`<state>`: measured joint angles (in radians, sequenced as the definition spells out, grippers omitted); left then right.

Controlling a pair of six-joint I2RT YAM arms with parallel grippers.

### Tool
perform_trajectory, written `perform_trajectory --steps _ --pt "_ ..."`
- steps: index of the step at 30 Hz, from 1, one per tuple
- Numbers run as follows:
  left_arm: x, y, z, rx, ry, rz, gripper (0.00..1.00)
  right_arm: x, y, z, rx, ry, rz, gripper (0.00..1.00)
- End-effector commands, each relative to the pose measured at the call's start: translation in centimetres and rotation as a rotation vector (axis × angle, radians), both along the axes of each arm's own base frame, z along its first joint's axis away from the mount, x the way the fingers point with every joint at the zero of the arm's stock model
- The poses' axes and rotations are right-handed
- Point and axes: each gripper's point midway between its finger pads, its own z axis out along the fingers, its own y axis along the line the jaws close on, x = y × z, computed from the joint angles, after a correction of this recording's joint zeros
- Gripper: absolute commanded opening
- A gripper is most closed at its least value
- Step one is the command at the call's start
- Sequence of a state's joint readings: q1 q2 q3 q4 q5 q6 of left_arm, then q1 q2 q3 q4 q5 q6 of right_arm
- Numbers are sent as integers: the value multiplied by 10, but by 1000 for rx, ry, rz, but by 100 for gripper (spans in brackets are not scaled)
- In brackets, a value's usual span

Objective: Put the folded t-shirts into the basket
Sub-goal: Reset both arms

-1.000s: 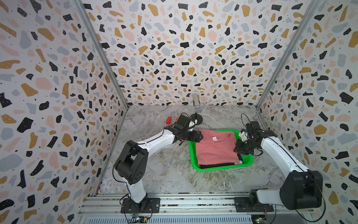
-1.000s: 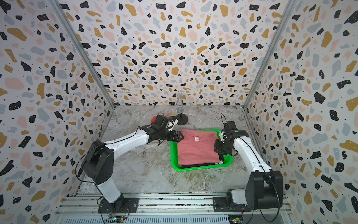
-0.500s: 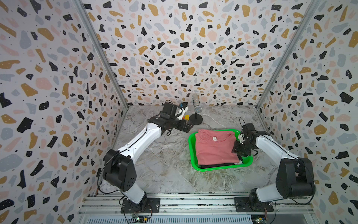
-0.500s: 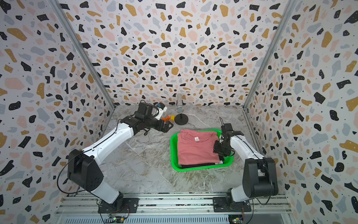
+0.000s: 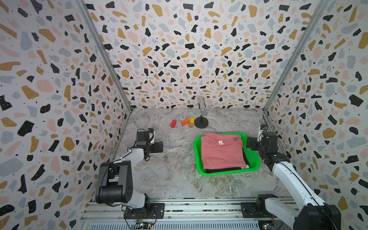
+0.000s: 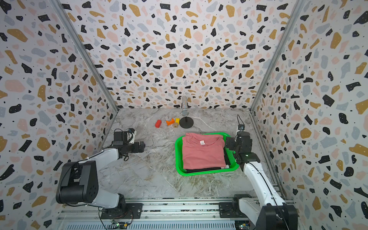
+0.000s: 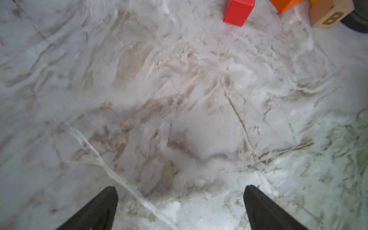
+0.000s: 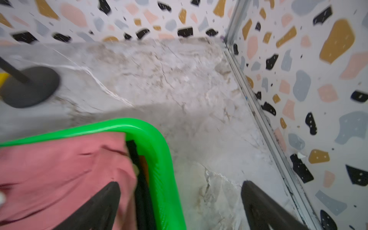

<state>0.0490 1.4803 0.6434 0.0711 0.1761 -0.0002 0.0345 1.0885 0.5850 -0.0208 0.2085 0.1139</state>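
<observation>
Left hand (image 7: 181, 187) and right hand (image 8: 180, 182) stood wide, empty. Blocks (image 5: 185, 121) and a microphone stand (image 5: 201, 125) stood beyond the basket (image 5: 252, 159).

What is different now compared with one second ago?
The left gripper left the basket's edge and drew back over the table, open. The right gripper opened at the pink t-shirt's edge. The shirt, basket and blocks stayed put.
</observation>
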Motion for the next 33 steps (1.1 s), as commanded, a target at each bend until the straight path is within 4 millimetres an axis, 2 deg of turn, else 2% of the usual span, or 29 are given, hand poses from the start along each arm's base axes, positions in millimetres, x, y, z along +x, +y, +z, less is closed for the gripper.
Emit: perform_trajectory --steps 1,3,9,16,21,24,27,28,30,33 --pt "30 1 52 -6 -343 11 100 21 -20 9 -42 -160 -66 100" --pt "28 -2 55 -13 -418 5 100 20 -22 -6 -60 -169 -51 100" --pt "28 -5 52 26 -403 4 100 23 -24 -31 -24 -206 -18 100" --pt "28 -5 51 25 -403 5 100 34 3 -29 62 -295 136 100" --pt "26 -19 50 99 -401 -43 100 37 17 -48 71 -336 223 100" --pt "22 -18 52 115 -439 -29 100 37 15 -51 60 -298 205 100" --pt "6 -17 51 126 -569 -13 100 36 11 -50 41 -296 172 100" --pt "6 -19 48 122 -546 -23 100 37 11 -51 32 -294 165 100" --pt "12 -9 44 135 -481 35 100 39 12 -50 29 -299 168 100" --pt "12 -8 45 138 -485 42 100 46 14 -54 21 -250 174 100"
